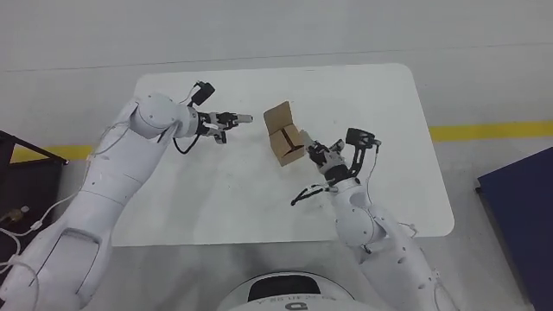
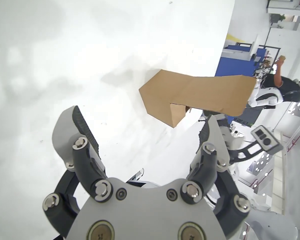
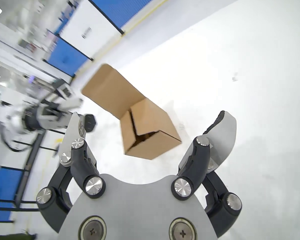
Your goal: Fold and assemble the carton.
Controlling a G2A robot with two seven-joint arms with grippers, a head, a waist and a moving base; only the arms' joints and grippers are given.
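A small brown carton (image 1: 283,134) stands near the middle of the white table (image 1: 380,104), with one long flap raised and its smaller flaps partly folded in. My left gripper (image 1: 239,119) is open, a short way to the carton's left, pointing at it. In the left wrist view the carton (image 2: 190,96) lies just beyond the open fingers (image 2: 85,128). My right gripper (image 1: 314,150) is open, close to the carton's right side. In the right wrist view the carton (image 3: 142,123) sits just ahead of the spread fingers (image 3: 222,126), not touching them.
The table's right edge (image 1: 436,164) lies beyond the right arm. A yellow floor line (image 1: 492,130) runs past the table. A dark blue block (image 1: 518,216) stands on the floor at the right. Bare tabletop lies behind and in front of the carton.
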